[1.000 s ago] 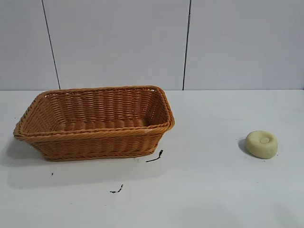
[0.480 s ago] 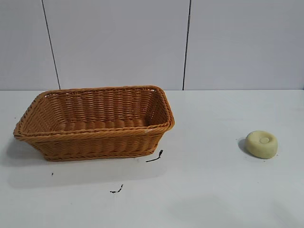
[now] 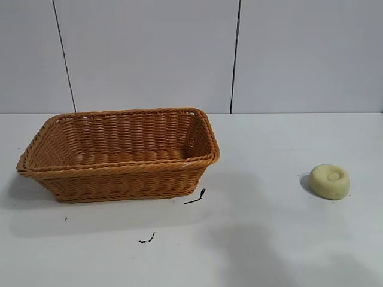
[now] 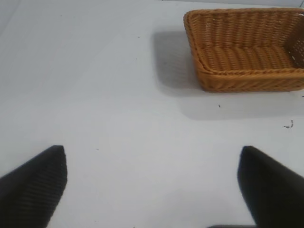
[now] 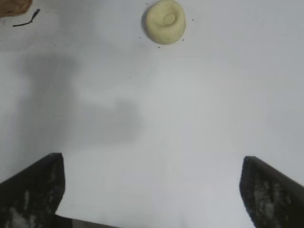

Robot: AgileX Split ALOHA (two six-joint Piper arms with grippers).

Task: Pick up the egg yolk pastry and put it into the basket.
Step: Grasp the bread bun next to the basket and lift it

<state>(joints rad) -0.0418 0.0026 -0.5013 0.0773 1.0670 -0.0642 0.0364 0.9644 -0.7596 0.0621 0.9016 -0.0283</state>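
Note:
The egg yolk pastry [image 3: 330, 181], a small pale yellow puck with a dimple on top, lies on the white table at the right. In the right wrist view the egg yolk pastry [image 5: 164, 21] is well ahead of my right gripper [image 5: 152, 164], which is open with only bare table between its dark fingers. The basket [image 3: 119, 153], orange-brown wicker with a braided rim, stands at the left with nothing visible inside. In the left wrist view the basket [image 4: 247, 50] is far off, and my left gripper [image 4: 152, 156] is open over bare table. Neither arm shows in the exterior view.
Two small black scraps [image 3: 195, 197] [image 3: 147, 239] lie on the table just in front of the basket. A soft shadow [image 3: 251, 251] falls on the table's front between basket and pastry. A pale panelled wall [image 3: 239, 54] backs the table.
A shadow has spread onto the table's front middle in the exterior view and grown darker. Basket and pastry have not moved.

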